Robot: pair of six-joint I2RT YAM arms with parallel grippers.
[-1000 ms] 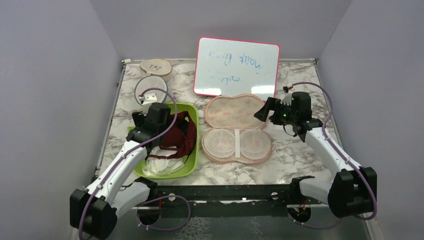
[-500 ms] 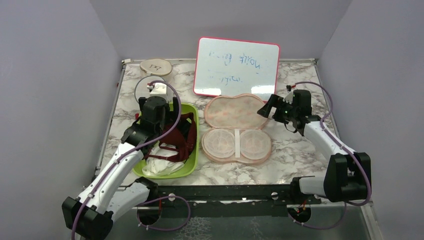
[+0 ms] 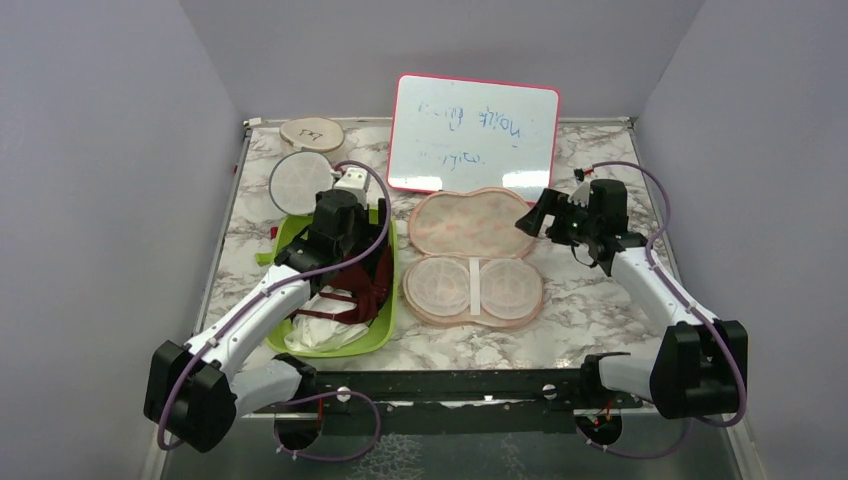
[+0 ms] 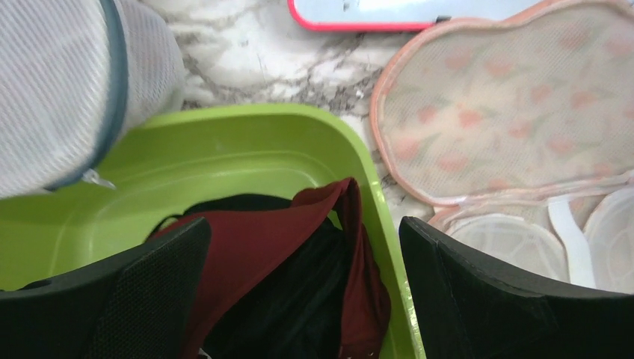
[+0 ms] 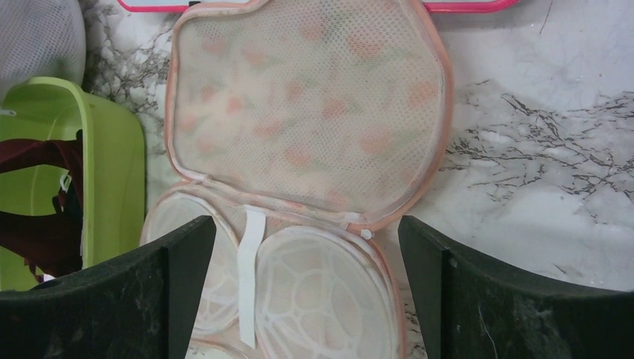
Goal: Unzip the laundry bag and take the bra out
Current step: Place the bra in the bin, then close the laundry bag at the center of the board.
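The left gripper (image 4: 303, 238) is seen with its jaws wide apart and nothing gripped, held over the one bra (image 4: 258, 247). The bra's maroon fabric is draped in the right part of the single green tub (image 4: 224, 153), left of centre in the top view. One black garment (image 4: 299, 307) is seen among the bra's folds, and one white cloth (image 3: 318, 330) lies at the tub's lower end. The right gripper (image 5: 306, 228) is likewise spread, with nothing held, above the one laundry bag (image 5: 306, 112). The bag lies unzipped at the centre of the table (image 3: 600, 310), just right of the tub, with its flap folded back and two round white cups (image 5: 318, 292) exposed. One mesh disc (image 3: 300, 180) and one beige disc (image 3: 311, 133) are placed at upper left, and one whiteboard (image 3: 472, 130) is propped at top centre.
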